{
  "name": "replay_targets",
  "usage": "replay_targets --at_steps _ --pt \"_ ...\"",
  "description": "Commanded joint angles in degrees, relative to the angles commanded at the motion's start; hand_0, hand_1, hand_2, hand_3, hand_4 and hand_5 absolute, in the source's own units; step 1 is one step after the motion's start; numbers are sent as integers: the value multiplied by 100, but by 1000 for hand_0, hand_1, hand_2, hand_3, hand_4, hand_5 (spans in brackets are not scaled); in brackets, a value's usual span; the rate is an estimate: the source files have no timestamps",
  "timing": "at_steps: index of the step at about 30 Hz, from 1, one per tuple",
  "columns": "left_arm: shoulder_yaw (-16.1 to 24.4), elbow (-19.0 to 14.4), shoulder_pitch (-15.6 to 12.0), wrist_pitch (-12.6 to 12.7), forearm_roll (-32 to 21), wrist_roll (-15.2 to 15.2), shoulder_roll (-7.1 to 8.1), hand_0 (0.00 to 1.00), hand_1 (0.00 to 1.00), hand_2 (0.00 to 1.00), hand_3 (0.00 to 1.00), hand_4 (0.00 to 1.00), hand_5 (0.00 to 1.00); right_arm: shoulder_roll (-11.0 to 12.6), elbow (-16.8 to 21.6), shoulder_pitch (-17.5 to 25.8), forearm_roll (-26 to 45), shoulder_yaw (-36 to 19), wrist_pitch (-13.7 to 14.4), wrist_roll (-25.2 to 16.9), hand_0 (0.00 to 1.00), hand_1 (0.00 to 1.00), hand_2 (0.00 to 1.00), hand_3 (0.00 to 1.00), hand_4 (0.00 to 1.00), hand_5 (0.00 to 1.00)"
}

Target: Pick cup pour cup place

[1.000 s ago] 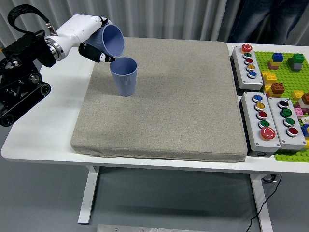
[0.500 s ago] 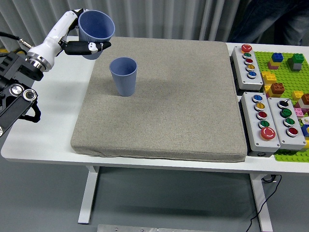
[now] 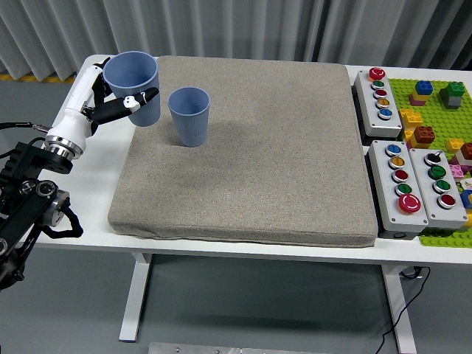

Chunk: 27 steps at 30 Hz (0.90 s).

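The left hand (image 3: 110, 99) is clamped around a blue cup (image 3: 133, 87), thumb across the front of its wall and the other fingers behind it. The held cup is upright, mouth up, at the far left edge of the grey mat (image 3: 251, 169), near the far left corner of the white tabletop (image 3: 88, 192). Its base hangs in the air, clear of the mat. A second blue cup (image 3: 189, 116) stands upright on the mat just beside the held one, toward the right, apart from it.

Along the right edge of the tabletop sit three grey button boxes (image 3: 409, 181) with coloured buttons, and beyond them a green baseplate (image 3: 435, 103) carrying toy bricks (image 3: 424, 135).
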<state>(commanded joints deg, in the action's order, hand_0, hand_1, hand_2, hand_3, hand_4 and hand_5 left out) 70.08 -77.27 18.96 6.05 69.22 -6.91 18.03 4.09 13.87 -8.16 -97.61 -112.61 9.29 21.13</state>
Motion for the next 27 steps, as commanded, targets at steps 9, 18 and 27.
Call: replay_targets --at_steps 9,18,27 --pt "-235 3 -463 517 48 -416 -272 610 545 535 536 846 239 8 -5 4 9 8 5 -16 640 600 508 578 2 2" --pt "-681 135 -660 1137 49 -752 -422 616 552 541 541 849 248 3 -4 18 -16 3 6 -15 640 600 508 578 2 2" --pt "-1020 354 -791 1327 164 -857 -524 627 558 543 542 849 248 -11 -1 12 -58 -6 -5 -3 640 600 508 578 2 2"
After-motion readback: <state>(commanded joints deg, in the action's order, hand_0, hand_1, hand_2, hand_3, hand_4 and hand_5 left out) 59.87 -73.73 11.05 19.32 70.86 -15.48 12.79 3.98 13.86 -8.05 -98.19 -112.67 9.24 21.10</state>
